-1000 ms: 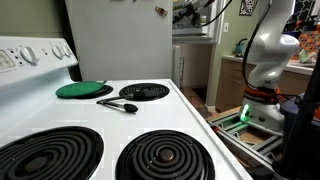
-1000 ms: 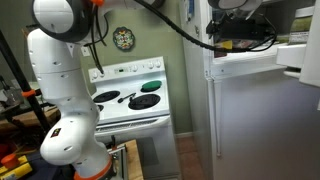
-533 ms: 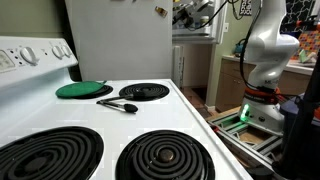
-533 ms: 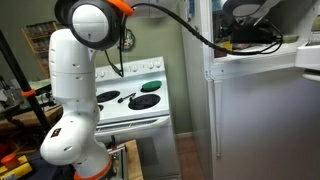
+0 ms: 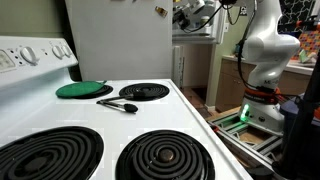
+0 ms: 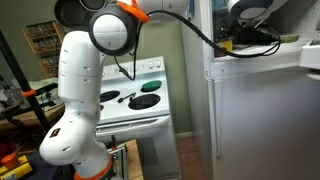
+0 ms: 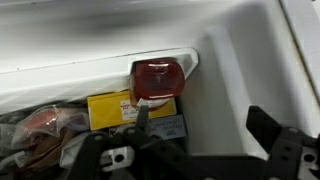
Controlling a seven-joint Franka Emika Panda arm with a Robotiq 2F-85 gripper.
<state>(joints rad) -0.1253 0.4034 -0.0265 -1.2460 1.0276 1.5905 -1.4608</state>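
My gripper point(image 7: 198, 112) is open inside a white freezer compartment, its two dark fingers spread wide with nothing between them. Just beyond the left finger point(image 7: 140, 112) sits a red translucent package point(image 7: 155, 80) against the back wall. Below that package lie a yellow box point(image 7: 108, 108) and a grey-blue labelled pack point(image 7: 166, 127). Crumpled bags of food point(image 7: 40, 135) fill the left side. Bare white freezer wall point(image 7: 225, 90) shows between the fingers. In an exterior view the gripper point(image 5: 192, 14) is up high beside the fridge top.
A white stove point(image 5: 150, 118) with coil burners carries a green round lid point(image 5: 83, 89) and black tongs point(image 5: 118, 105). The white fridge point(image 5: 120, 40) stands behind it. The freezer door point(image 6: 300, 55) hangs open above the fridge door point(image 6: 260, 120). The robot's base point(image 6: 70, 150) stands by the stove.
In the exterior views the arm's elbow has swung across toward the fridge and the gripper has shifted a little near the freezer. The jaws stay wide apart.
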